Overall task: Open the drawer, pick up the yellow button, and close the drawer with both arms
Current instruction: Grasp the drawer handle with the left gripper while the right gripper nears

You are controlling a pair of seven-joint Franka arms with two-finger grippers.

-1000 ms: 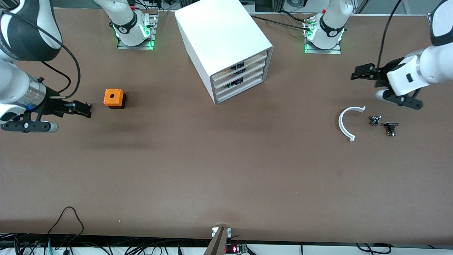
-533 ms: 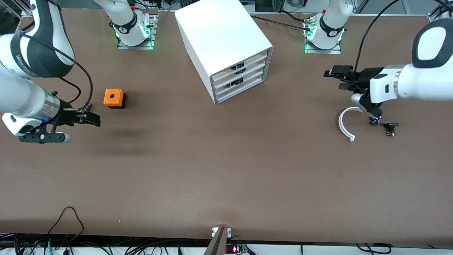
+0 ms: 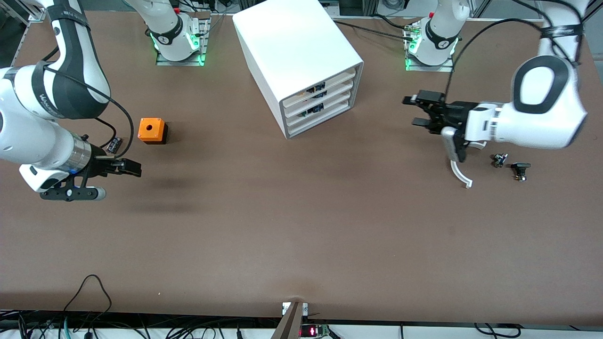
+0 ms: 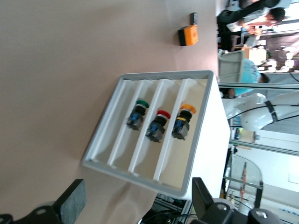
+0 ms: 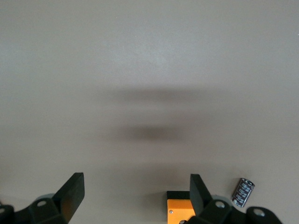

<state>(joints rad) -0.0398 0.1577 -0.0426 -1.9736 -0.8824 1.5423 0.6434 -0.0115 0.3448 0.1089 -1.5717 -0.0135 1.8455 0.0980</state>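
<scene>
The white cabinet [image 3: 292,42] stands at the table's back middle, its four drawers [image 3: 320,101] all pushed in. In the left wrist view the button [image 4: 183,119], with an orange-yellow cap, lies in the uppermost drawer [image 4: 198,140], beside a red-capped [image 4: 158,125] and a green-capped one [image 4: 137,115] in the drawers below. My left gripper [image 3: 414,110] is open and empty, over the table toward the left arm's end, facing the cabinet front; it also shows in its wrist view [image 4: 138,205]. My right gripper [image 3: 131,167] is open and empty near the orange cube.
An orange cube with a round hole [image 3: 151,130] and a small black cylinder [image 3: 113,143] sit toward the right arm's end. A white curved strip [image 3: 459,174] and two small black parts [image 3: 499,160] [image 3: 519,169] lie under the left arm.
My left gripper has swung from the table's end toward the cabinet front. My right gripper has moved a little toward the table's middle and the front camera. Both stayed open.
</scene>
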